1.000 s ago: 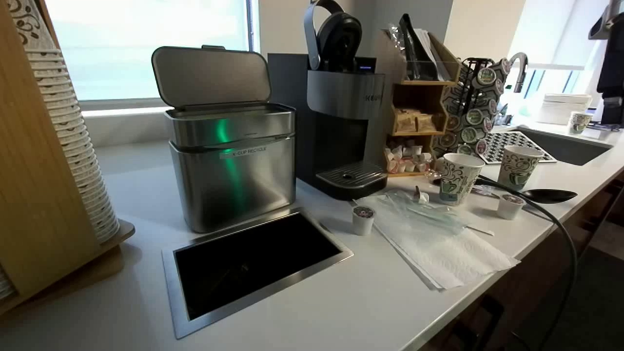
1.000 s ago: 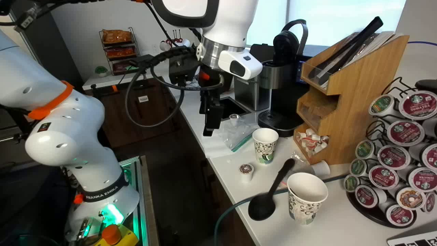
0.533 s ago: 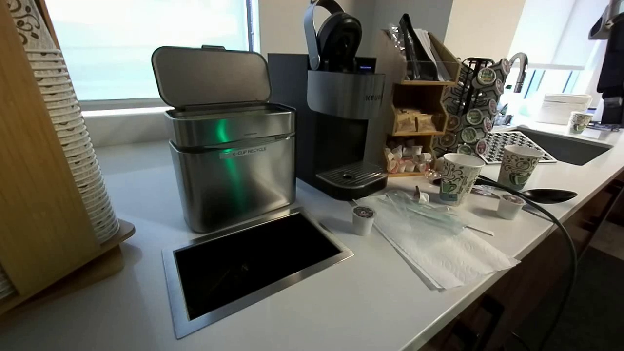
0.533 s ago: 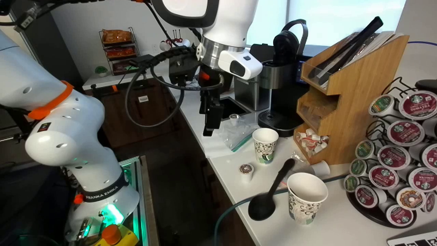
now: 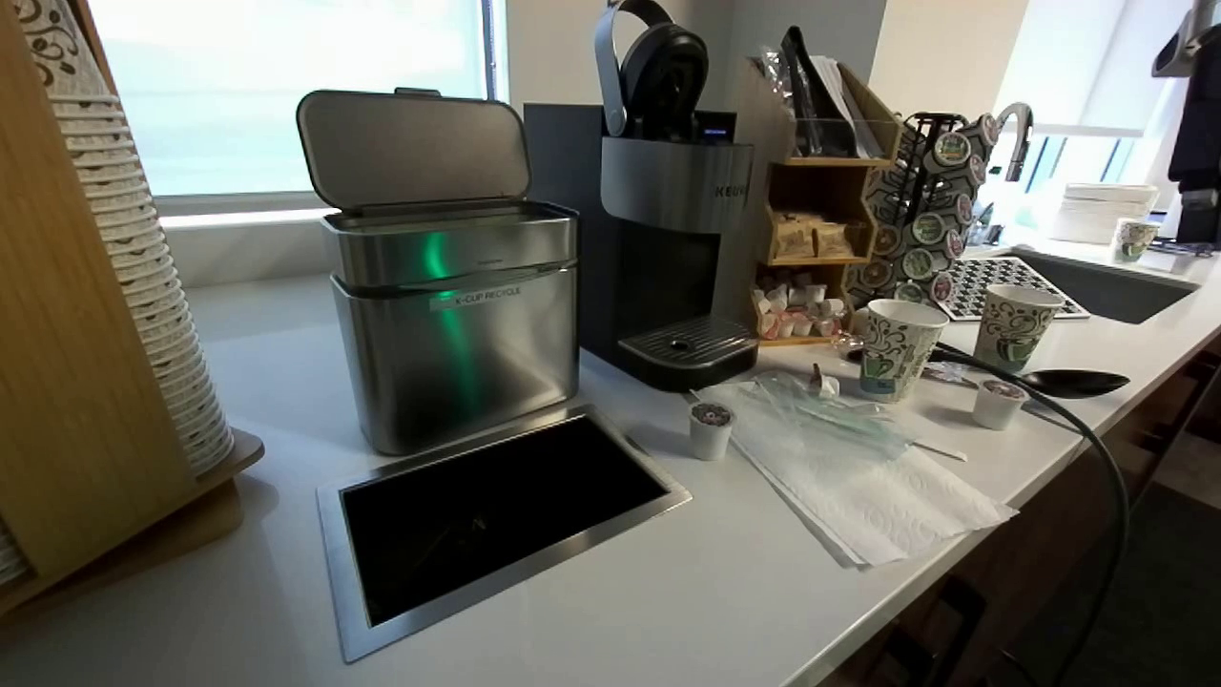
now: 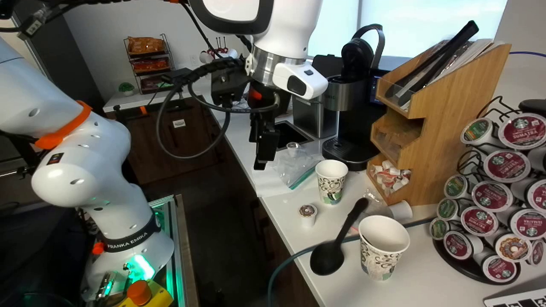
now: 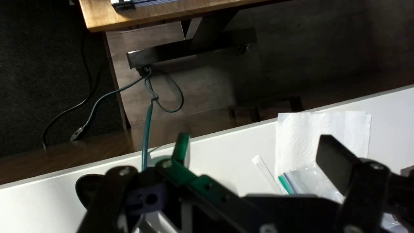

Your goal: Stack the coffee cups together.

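Two white paper coffee cups with a dark-green swirl print stand upright and apart on the counter. The cup closer to the coffee machine is in both exterior views (image 5: 899, 353) (image 6: 331, 184). The cup closer to the pod rack also shows in both (image 5: 1015, 329) (image 6: 380, 253). My black gripper (image 6: 263, 149) hangs over the counter's front edge, beside and higher than the nearer-machine cup. In the wrist view the gripper (image 7: 258, 155) has its fingers wide apart with nothing between them. Neither cup shows clearly there; the gripper body covers the lower part.
A black spoon (image 6: 335, 247), a small pod (image 6: 307, 215) and a cable (image 6: 294, 257) lie near the cups. A plastic bag (image 6: 294, 166) and paper towel (image 5: 897, 515) lie by the coffee machine (image 5: 677, 248). A wooden organizer (image 6: 452, 128) and pod rack (image 6: 490, 196) stand behind.
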